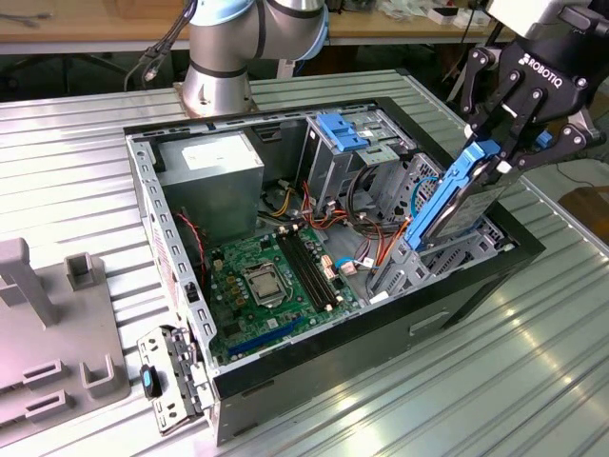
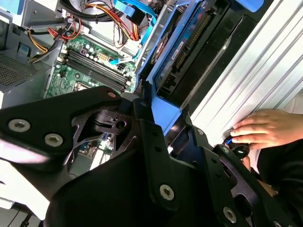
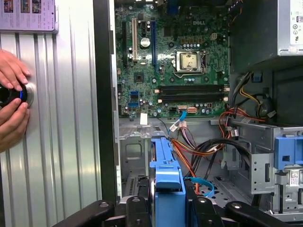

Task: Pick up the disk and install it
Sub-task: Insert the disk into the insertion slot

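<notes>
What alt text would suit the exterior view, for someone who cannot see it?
A black robot hand grips a blue-framed disk, tilted, its lower end inside an open computer case. The case lies on a ribbed metal table, its green motherboard exposed.

End effector (image 3: 168, 207) clasping blue-framed disk (image 3: 166, 163), open computer case (image 3: 104, 94), motherboard (image 3: 170, 56), hands (image 3: 11, 71) on knob (image 3: 22, 94)

1. The flat grey-metal disk in a bright blue plastic carrier (image 1: 455, 198) had smooth, faintly glossy plastic rails.
2. The ribbed silvery metal table (image 1: 428, 400) shone.
3. The black fingers (image 1: 526, 122) looked matt.
4. The grey sheet-metal case frame (image 1: 145, 181) looked dull.
</notes>
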You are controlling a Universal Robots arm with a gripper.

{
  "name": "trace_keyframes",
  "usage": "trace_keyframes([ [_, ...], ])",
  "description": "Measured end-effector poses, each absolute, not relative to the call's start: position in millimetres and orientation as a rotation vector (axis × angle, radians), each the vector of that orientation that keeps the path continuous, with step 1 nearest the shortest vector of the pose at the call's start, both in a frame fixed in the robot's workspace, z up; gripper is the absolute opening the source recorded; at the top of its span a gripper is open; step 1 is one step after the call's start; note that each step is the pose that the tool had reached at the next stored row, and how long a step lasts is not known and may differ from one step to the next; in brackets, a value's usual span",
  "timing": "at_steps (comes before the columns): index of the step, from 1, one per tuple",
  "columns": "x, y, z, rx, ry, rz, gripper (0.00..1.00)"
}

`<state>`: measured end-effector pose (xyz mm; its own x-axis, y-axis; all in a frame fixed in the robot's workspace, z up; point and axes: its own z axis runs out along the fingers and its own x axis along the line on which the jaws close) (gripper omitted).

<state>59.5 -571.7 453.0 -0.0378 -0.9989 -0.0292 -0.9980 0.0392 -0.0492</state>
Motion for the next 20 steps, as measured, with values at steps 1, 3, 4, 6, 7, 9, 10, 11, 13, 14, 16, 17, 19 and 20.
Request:
trace_keyframes([
  [1,59.5,-571.8,452.8,-2.14,2.224,-0.024,0.37],
  [3,59.5,-572.2,451.8,-2.14,2.224,-0.023,0.37],
  [4,59.5,-572.4,451.1,-2.14,2.224,-0.024,0.37],
  [6,59.5,-572.7,449.7,-2.14,2.224,-0.023,0.37],
  [7,59.5,-572.8,449.2,-2.14,2.224,-0.023,0.37],
  [9,59.5,-573.2,448.2,-2.14,2.224,-0.024,0.37],
  [10,59.5,-573.3,447.6,-2.14,2.224,-0.024,0.37],
  [11,59.5,-573.6,446.6,-2.14,2.224,-0.024,0.37],
  [13,59.5,-573.7,446.1,-2.14,2.224,-0.024,0.37],
  [14,59.5,-573.7,446.1,-2.14,2.224,-0.024,0.37],
  [16,59.5,-573.6,446.0,-2.14,2.224,-0.024,0.37],
  [17,59.5,-573.7,446.0,-2.14,2.224,-0.024,0.37],
  [19,59.5,-573.6,445.7,-2.14,2.224,-0.023,0.37],
  [20,59.5,-573.6,445.4,-2.14,2.224,-0.023,0.37],
])
